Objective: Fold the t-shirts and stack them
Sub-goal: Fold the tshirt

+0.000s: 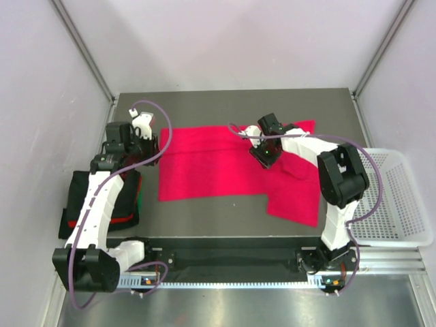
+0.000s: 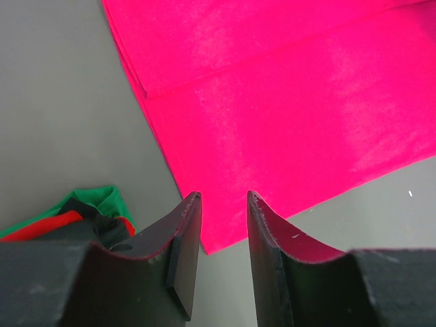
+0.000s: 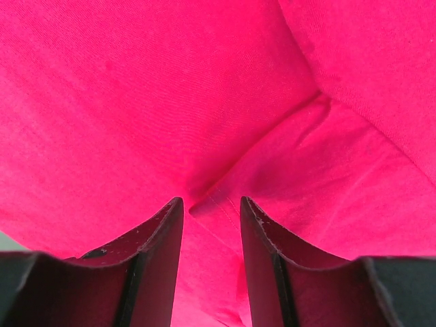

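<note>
The magenta-red t-shirt lies partly folded on the grey table, one sleeve reaching toward the front right. My left gripper is open and empty beside the shirt's left edge; in the left wrist view its fingers frame the shirt's near corner. My right gripper is open just above the shirt's right part; the right wrist view shows a sleeve seam between its fingers. The folded pile of black, red and green shirts sits at the left table edge, also in the left wrist view.
A white mesh basket stands at the right edge of the table. Metal frame posts rise at the back corners. A black rail runs along the front between the arm bases.
</note>
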You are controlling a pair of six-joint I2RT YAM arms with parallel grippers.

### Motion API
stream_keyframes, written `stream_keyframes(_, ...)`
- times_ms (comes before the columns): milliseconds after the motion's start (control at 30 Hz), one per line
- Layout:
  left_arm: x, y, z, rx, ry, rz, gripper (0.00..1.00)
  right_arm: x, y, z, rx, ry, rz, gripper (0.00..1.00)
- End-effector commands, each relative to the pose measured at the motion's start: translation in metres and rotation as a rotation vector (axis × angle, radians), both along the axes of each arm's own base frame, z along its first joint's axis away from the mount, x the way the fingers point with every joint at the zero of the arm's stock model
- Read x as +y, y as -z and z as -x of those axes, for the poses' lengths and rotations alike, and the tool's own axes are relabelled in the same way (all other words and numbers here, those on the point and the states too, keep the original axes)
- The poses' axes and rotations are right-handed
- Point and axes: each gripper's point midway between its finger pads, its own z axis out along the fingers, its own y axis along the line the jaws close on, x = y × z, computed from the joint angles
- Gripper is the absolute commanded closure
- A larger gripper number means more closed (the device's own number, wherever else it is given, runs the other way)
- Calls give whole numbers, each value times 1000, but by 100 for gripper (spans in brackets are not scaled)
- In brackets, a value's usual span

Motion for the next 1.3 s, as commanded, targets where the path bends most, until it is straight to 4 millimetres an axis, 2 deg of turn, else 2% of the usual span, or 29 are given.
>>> stream_keyframes(0, 0, -10, -6, -59, 9, -1, 62, 6, -7, -3, -34, -24, 9, 60)
stream_keyframes(300, 8, -12, -6, -69, -17, -1, 62, 0, 2, -3, -50, -20, 70, 63)
stream_keyframes(433, 9, -12, -5, -70, -22, 1, 62, 2, 5, 0, -41, -29, 78, 74)
stream_keyframes(533, 9, -11, -4, -70, -19, 1, 62, 5, 3, 0, -45, -35, 76, 89)
stream_keyframes(633, 9, -11, -4, -73, -21, 0, 62, 7, -3, 1, -57, -43, 71, 97)
stream_keyframes(800, 10, -11, -4, -76, -22, 0, 62, 24, -25, 7, -88, -86, 34, 100)
stream_keyframes(933, 10, -9, -5, -76, -23, 1, 62, 34, -35, 11, -89, -111, 9, 100)
stream_keyframes(1267, 12, -7, -3, -74, -25, -4, 62, 42, -35, 11, -94, -128, 17, 96)
